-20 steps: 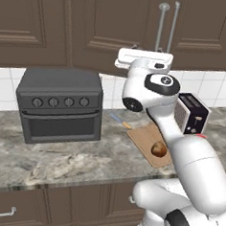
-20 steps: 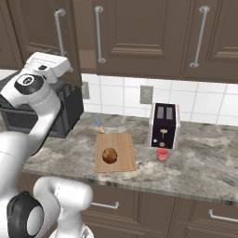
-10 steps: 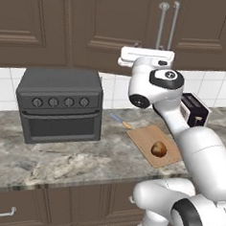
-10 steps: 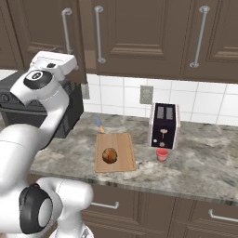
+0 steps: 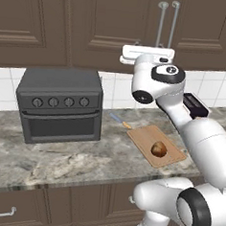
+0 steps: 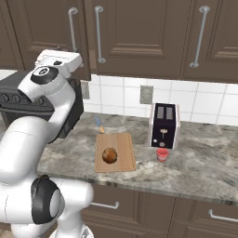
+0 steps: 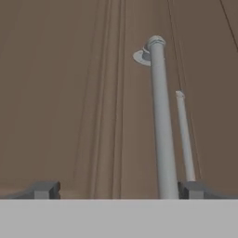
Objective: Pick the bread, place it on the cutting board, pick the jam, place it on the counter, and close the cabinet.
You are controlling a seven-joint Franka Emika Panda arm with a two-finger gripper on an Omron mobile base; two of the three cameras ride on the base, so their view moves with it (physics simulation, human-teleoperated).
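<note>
Kitchen counter (image 6: 195,172) carries the bread (image 6: 109,155) on the cutting board (image 6: 122,162) and jam (image 6: 161,155) right of it; I read my gripper (image 7: 116,189), jaws wide and empty, against the partly open cabinet (image 7: 69,93) door.

The counter (image 6: 200,169), a grey-brown marbled stone top over dark drawers, carries everything here, with the cutting board (image 6: 123,160) lying flat near its front edge. Taking the board as landmark: a dark toaster oven (image 5: 60,105) stands well off to its left against the tiled wall, a black toaster (image 6: 164,125) stands upright to its right, and the jam (image 6: 162,155) sits on the stone just in front of that toaster. The bread (image 6: 109,155) rests on the board, and a small orange-handled utensil (image 6: 99,123) lies just behind the board's back left corner.
</note>
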